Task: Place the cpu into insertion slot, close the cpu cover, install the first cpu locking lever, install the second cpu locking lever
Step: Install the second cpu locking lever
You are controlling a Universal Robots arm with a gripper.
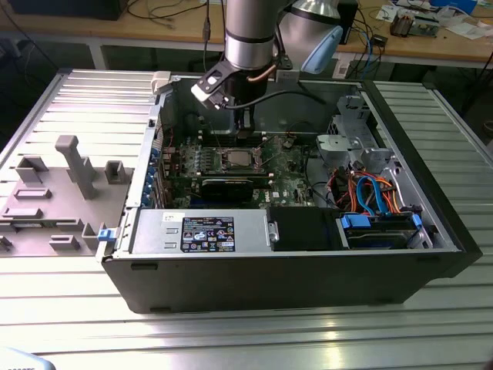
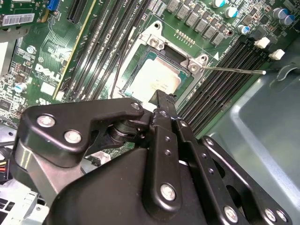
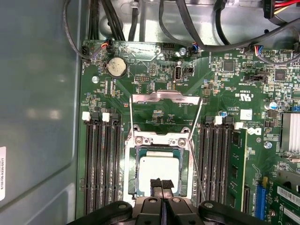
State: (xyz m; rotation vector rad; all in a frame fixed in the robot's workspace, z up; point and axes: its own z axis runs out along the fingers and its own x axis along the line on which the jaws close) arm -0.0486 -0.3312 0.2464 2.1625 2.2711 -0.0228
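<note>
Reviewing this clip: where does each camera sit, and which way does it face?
Exterior view: off the arm, raised, looking down into the open computer case; the arm and gripper reach in.
First wrist view: on the wrist, facing squarely down at the cpu; the tips of the gripper show.
Second wrist view: on the wrist, looking slantwise past the gripper's black linkage at the cpu.
Both wrist views share cpu and gripper tips.

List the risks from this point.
The gripper hangs close over the cpu lying in the insertion slot; a push could tilt the chip. The cpu cover stands open, with a locking lever jutting over the memory slots; the arm might snag either.
</note>
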